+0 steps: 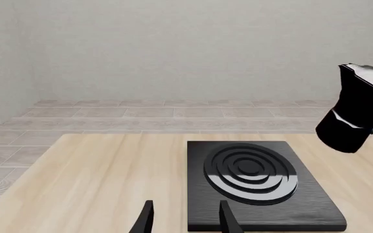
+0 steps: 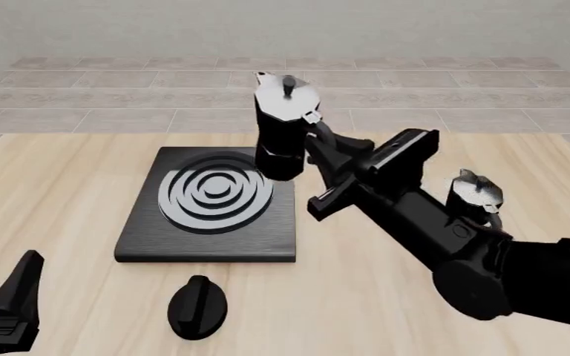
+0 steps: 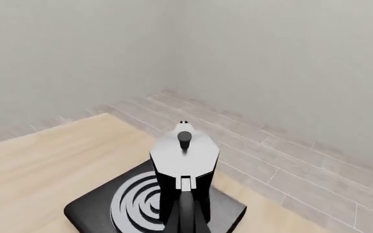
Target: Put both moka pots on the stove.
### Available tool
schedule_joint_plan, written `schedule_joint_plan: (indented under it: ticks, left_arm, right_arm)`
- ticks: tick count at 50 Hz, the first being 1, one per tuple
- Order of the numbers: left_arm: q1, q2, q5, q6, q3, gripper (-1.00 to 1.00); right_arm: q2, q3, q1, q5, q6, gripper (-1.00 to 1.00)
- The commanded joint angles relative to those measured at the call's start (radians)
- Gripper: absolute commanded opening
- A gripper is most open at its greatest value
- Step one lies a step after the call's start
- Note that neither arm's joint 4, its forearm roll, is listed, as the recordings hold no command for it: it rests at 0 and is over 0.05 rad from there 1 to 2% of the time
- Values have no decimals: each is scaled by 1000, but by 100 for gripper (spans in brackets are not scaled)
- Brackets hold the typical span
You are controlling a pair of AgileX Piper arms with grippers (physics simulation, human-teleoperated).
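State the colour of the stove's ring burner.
Silver-grey rings on the black stove; the burner shows best in the front view.

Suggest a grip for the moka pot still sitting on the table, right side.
Take the second moka pot by its side handle, as the right gripper holds the first moka pot. It stands upright right of the stove. The right arm hides most of it, so handle direction is unclear; check before approaching.

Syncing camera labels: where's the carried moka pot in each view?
Left wrist: moka pot at the frame's right edge, airborne.
Front: top centre, held by the right claw.
Right wrist: centre.
Shared landmark: the stove, beside or below it.
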Motion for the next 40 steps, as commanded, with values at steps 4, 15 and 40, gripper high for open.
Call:
schedule_joint_plan:
  ticks: [4, 15, 40]
  left_arm:
    - [0, 0, 0, 0, 0, 100]
    - [0, 0, 0, 0, 0, 100]
    - [0, 0, 0, 0, 0, 100]
  right_arm:
    - [53, -163, 56, 12, -31, -100]
    - [131, -235, 128, -7, -18, -100]
    - [348, -405, 162, -16, 13, -100]
